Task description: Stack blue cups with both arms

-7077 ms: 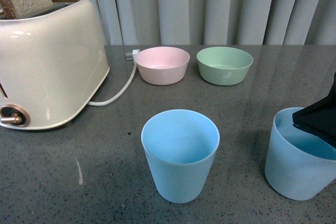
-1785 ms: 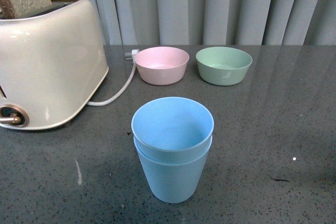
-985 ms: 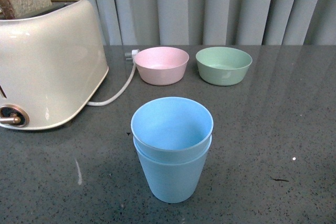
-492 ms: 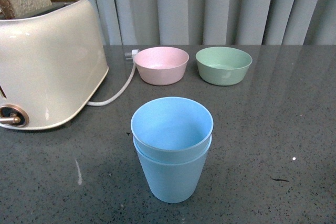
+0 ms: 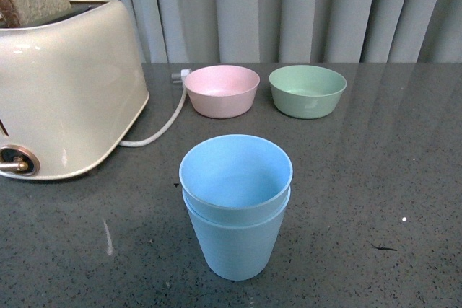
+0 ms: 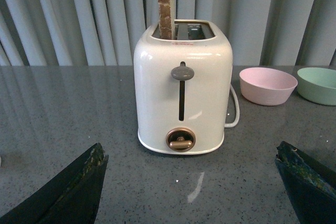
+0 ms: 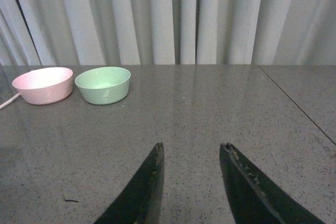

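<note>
Now nested, two tapered matte blue cups (image 5: 236, 207), speckled grey table (image 5: 375, 178).

no readable text or labels

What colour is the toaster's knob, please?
Copper-brown knob on the cream toaster; clearest in left wrist view.

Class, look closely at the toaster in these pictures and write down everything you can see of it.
The toaster is a cream, glossy two-slot model with rounded corners, standing upright on the dark grey speckled table, left of the pink bowl. Its end face carries a grey lever at the top of a vertical slot and a copper-coloured dial below. A slice of brown bread stands up out of one slot. A white cord runs from it toward the pink bowl.
</note>
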Motion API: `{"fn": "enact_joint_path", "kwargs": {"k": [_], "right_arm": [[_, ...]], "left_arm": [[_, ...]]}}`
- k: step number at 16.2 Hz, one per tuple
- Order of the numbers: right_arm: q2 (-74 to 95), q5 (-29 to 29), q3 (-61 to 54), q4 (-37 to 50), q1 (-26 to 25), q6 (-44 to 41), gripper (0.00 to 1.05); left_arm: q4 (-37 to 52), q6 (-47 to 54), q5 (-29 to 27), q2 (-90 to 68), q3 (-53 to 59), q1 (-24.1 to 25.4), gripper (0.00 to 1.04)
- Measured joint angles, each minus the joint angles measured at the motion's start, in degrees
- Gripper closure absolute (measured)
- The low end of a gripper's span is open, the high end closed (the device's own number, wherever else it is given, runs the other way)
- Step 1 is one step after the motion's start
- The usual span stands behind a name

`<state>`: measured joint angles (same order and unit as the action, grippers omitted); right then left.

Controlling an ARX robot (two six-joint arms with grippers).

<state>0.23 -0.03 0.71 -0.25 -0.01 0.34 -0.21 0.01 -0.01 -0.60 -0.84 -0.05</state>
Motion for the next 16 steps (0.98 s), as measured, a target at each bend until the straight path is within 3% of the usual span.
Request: {"fn": "enact_joint_path", "kwargs": {"k": [1, 7, 16], "right_arm": [[0.0, 0.0, 0.0, 0.0, 0.0, 0.0, 0.5], [0.0, 0.0, 0.0, 0.0, 0.0, 0.0, 0.04], [0.0, 0.0, 0.0, 0.0, 0.0, 0.0, 0.07]], "left_arm": [[0.0, 0.0, 0.0, 0.0, 0.0, 0.0, 0.07], [0.0, 0.0, 0.0, 0.0, 0.0, 0.0, 0.07], [0.0, 0.0, 0.0, 0.0, 0.0, 0.0, 0.07]]}}
